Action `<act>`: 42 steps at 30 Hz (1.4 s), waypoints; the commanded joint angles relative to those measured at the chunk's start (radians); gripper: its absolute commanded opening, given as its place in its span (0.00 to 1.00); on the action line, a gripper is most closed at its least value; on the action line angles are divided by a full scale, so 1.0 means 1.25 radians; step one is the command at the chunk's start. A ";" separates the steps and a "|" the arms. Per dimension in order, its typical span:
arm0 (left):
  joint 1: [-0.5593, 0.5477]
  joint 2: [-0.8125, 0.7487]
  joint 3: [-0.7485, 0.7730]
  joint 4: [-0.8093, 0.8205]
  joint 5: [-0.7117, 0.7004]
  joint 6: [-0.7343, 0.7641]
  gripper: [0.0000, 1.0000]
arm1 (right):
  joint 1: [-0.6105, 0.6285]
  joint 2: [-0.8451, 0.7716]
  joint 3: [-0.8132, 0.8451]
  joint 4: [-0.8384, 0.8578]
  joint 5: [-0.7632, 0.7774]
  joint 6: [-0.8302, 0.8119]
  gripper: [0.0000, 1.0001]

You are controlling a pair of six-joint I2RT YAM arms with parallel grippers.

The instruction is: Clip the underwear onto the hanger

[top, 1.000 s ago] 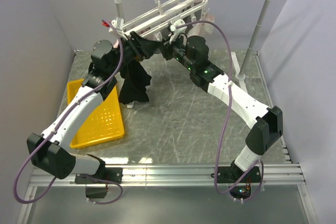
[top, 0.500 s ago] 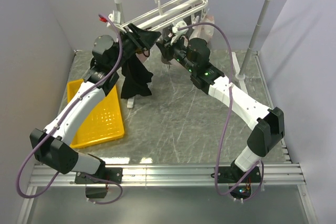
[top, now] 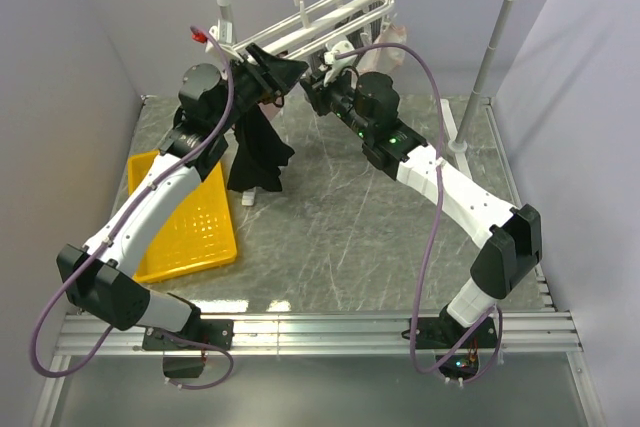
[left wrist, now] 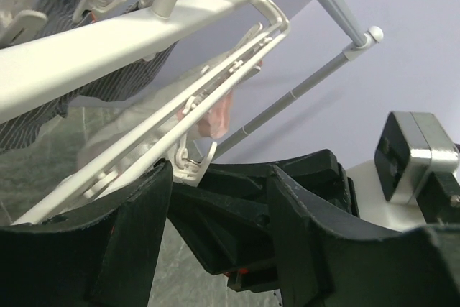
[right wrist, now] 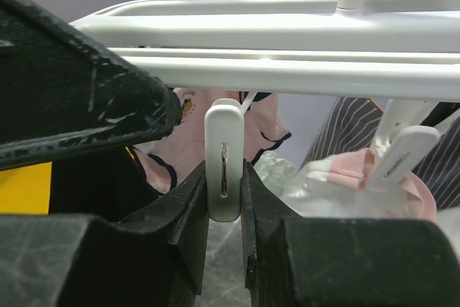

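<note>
Your left gripper [top: 262, 69] is part open and empty, and the underwear [top: 258, 147] hangs under the hanger's [top: 300, 32] left end. Your right gripper [right wrist: 223, 185] squeezes a white clip [right wrist: 223, 159]. You're at the clipping step. Next, likely, feed the fabric edge into that clip's mouth, then release.

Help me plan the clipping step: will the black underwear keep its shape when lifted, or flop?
Probably floppy: the underwear hangs in limp folds below the left claw. Likely light too, judging by how thin the draped fabric looks. Its free edge may sag away from the clip that the right claw squeezes.
</note>
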 commanded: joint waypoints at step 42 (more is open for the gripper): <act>-0.008 0.028 0.013 -0.025 -0.151 -0.009 0.68 | 0.068 0.001 0.093 -0.088 0.019 0.063 0.00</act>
